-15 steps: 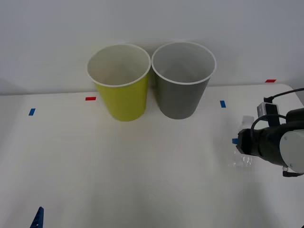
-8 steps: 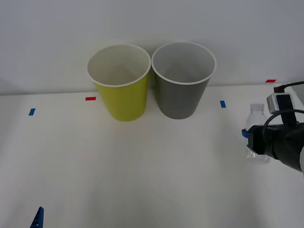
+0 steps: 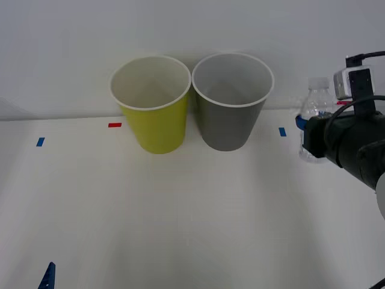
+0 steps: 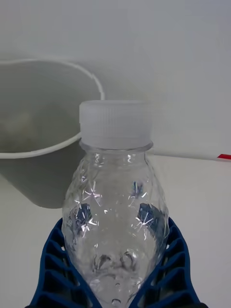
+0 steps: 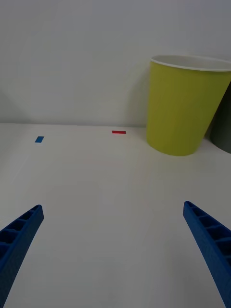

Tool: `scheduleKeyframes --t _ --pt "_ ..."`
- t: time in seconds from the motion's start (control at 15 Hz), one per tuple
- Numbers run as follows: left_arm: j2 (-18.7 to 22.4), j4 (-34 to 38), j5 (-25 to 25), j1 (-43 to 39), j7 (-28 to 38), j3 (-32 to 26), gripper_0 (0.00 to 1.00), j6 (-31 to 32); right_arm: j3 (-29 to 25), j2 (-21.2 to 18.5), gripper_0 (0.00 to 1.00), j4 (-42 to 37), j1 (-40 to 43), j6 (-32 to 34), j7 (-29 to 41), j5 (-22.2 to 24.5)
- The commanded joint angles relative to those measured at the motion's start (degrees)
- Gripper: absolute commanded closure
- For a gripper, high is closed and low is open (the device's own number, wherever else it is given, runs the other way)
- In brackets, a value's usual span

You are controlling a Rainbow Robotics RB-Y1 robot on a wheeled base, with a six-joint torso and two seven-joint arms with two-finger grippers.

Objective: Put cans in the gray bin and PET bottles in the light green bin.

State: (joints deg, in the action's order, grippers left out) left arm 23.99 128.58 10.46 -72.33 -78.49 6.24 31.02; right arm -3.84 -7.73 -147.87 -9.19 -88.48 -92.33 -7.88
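While nothing has gone into either bin yet as far as I can see, the grab part looks sorted: the right gripper [image 4: 115, 288] is pinching the PET bottle [image 4: 115, 202] around its lower body, blue ribbed fingers [image 4: 53, 269] hugging both sides, cap up and upright. From the front it hangs off the table [image 3: 180, 211] near the right edge, just right of the gray bin [image 3: 231, 102] and about level with its rim. Pretty sure it's fully lifted, though the arm hides part of the bottle.

What's left: carry it past the gray bin to the light green bin [image 3: 153, 105], which touches the gray one on its left, both toward the back edge, then let go. Both insides look bare from here. No cans anywhere I can spot.

The left gripper [image 5: 113, 250] sits low over the front left corner, fingers spread wide, holding nothing.
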Motion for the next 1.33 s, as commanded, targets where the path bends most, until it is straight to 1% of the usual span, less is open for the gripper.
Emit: scheduleKeyframes --t 0.07,0.2,0.27,0.4,0.47,0.53,0.67,0.87,0.93,1.0,1.07,1.13,1.27,1.33 --pt "0.0 0.0 0.0 0.0 0.0 0.0 0.0 0.0 2.5 0.1 1.0 -2.1 -1.2 0.0 0.9 1.6" --pt "0.0 0.0 0.0 0.0 0.0 0.0 0.0 0.0 3.4 -0.9 1.0 -2.1 -1.4 -2.1 1.5 2.8" --pt "0.0 0.0 0.0 0.0 0.0 0.0 0.0 0.0 4.1 -2.2 1.0 -2.1 -1.4 -2.3 2.0 3.4" --pt "0.0 0.0 0.0 0.0 0.0 0.0 0.0 0.0 4.0 -3.8 1.0 -2.1 -1.4 -2.2 2.9 3.0" --pt "0.0 0.0 0.0 0.0 0.0 0.0 0.0 0.0 3.9 -3.8 1.0 -2.1 -1.6 -2.2 3.4 2.9" --pt "0.0 0.0 0.0 0.0 0.0 0.0 0.0 0.0 3.9 -3.3 1.0 -2.1 -2.1 -2.1 3.7 2.7" --pt "0.0 0.0 0.0 0.0 0.0 0.0 0.0 0.0 3.9 -1.9 1.0 -2.1 -4.1 -2.1 4.2 0.2" --pt "0.0 0.0 0.0 0.0 0.0 0.0 0.0 0.0 6.1 -0.6 1.0 -2.1 -8.3 -2.1 4.4 0.0" --pt "0.0 0.0 0.0 0.0 0.0 0.0 0.0 0.0 6.8 0.1 1.0 -2.1 -10.2 -2.1 4.5 -0.2" --pt "0.0 0.0 0.0 0.0 0.0 0.0 0.0 0.0 7.2 1.0 1.0 -2.1 -13.1 -2.0 4.7 -1.5" --pt "0.0 0.0 0.0 0.0 0.0 0.0 0.0 0.0 6.8 1.8 1.0 -2.1 -14.5 -0.6 4.7 -3.4" --pt "0.0 0.0 0.0 0.0 0.0 0.0 0.0 0.0 6.6 2.5 1.0 -0.6 -15.6 2.5 4.7 -5.8" --pt "0.0 0.0 0.0 0.0 0.0 0.0 0.0 0.0 6.7 3.6 1.0 4.0 -19.3 5.9 4.2 -8.7" --pt "0.0 0.0 0.0 0.0 0.0 0.0 0.0 0.0 6.7 3.9 1.0 5.4 -20.3 7.2 3.9 -9.1"
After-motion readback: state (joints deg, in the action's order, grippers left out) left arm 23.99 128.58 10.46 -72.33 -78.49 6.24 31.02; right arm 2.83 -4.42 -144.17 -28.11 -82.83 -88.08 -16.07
